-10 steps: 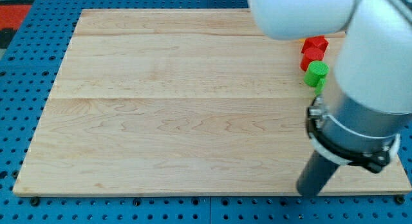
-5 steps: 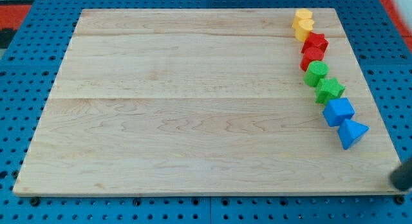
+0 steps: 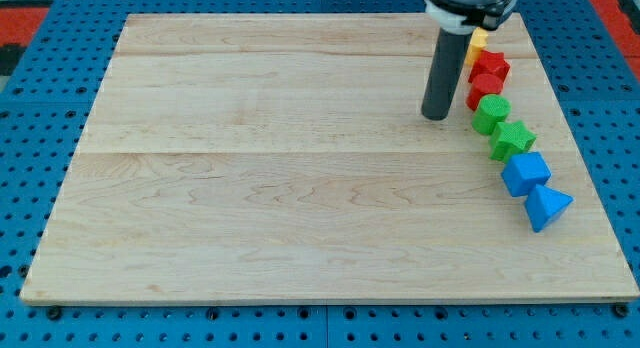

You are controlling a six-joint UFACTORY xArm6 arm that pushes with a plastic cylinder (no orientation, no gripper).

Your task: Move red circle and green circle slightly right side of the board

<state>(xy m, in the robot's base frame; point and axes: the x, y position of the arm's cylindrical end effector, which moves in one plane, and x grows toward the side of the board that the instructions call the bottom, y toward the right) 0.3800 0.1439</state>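
A: Where is there room on the board point(image 3: 250, 188)?

B: The whole left and middle lie open, down to the bottom edge. All the blocks stand in one curved line near the right edge.

A: What blocks that side?

B: From the top: a yellow block point(image 3: 478, 38) half hidden behind the rod, a red block point(image 3: 491, 64), the red circle point(image 3: 484, 87), the green circle point(image 3: 491, 114), a green star point(image 3: 513, 138), a blue cube point(image 3: 525, 172) and a blue wedge point(image 3: 546, 205), touching or nearly so.

A: And my tip point(image 3: 434, 116)?

B: Just left of the green circle, a narrow gap between. A thin strip of board runs right of the line.
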